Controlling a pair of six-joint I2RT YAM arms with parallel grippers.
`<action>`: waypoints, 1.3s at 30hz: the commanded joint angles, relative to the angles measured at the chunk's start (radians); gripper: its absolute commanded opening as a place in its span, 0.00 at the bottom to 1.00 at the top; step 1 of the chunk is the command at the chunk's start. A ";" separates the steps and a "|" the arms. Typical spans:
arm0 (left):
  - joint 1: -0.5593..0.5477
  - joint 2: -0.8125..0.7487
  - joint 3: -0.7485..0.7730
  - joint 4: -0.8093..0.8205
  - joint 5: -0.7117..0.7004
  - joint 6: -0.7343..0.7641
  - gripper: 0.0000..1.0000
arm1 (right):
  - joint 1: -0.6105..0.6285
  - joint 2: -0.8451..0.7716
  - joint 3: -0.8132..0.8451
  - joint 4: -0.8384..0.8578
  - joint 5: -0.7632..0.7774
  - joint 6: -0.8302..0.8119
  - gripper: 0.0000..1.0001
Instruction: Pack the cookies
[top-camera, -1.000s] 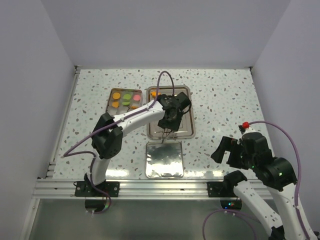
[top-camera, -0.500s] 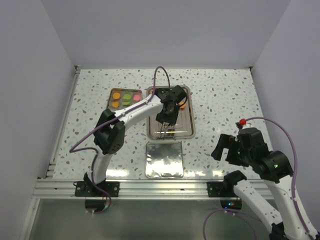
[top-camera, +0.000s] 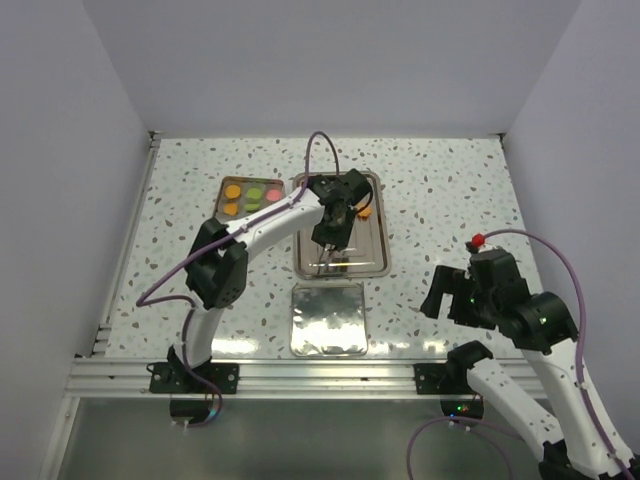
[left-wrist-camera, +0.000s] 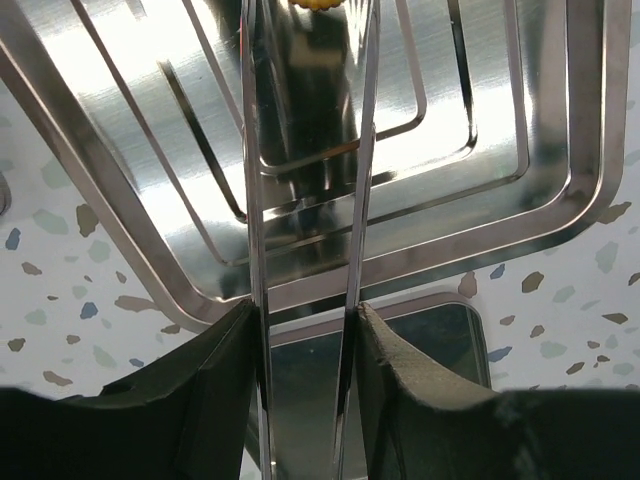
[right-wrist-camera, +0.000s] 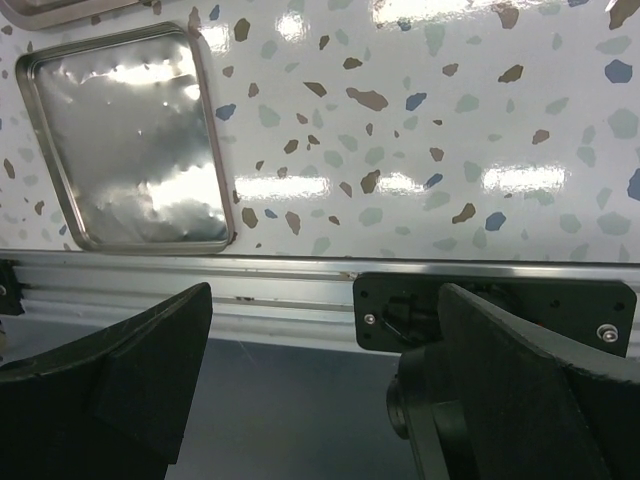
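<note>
The cookies (top-camera: 232, 190) are seen in the upper left part of the top view. They are laid in a small tray (top-camera: 220, 200) on the speckled table (top-camera: 440, 180). Orange, green and pink ones can be made out. Part of this tray is hidden by the left arm (top-camera: 265, 232). Just to its right, in the middle of the picture, a big steel tray (top-camera: 372, 255) is placed. One orange cookie (top-camera: 366, 212) is seen in this big tray, near its right side. Just below the big tray, a small shiny tray (top-camera: 328, 322) is set.

The left gripper (left-wrist-camera: 303, 330) is held over the big steel tray. In the left wrist view, metal tongs (left-wrist-camera: 251, 200) are squeezed between its black fingers. The two thin blades are set a little apart, so a narrow gap is left between them. They are pointed toward the top of the picture. At the top edge, between the blade tips, an orange bit (left-wrist-camera: 315, 4) is seen. It cannot be told whether it is touched by the blades.

The right gripper (right-wrist-camera: 320, 390) is seen at the lower right of the top view, well apart from the trays. Its jaws are spread wide. In the right wrist view, the table's near edge and a metal rail (right-wrist-camera: 250, 300) are shown under it. The small shiny tray is shown in the upper left.
</note>
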 joint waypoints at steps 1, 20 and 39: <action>0.028 -0.133 0.015 -0.040 -0.036 0.007 0.42 | 0.003 0.023 -0.024 0.052 -0.023 -0.010 0.99; 0.231 -0.728 -0.421 -0.116 -0.121 -0.030 0.44 | 0.005 0.137 -0.046 0.176 -0.172 0.016 0.98; 0.352 -0.594 -0.360 -0.135 -0.142 0.056 0.45 | 0.005 0.072 -0.005 0.075 -0.097 -0.073 0.99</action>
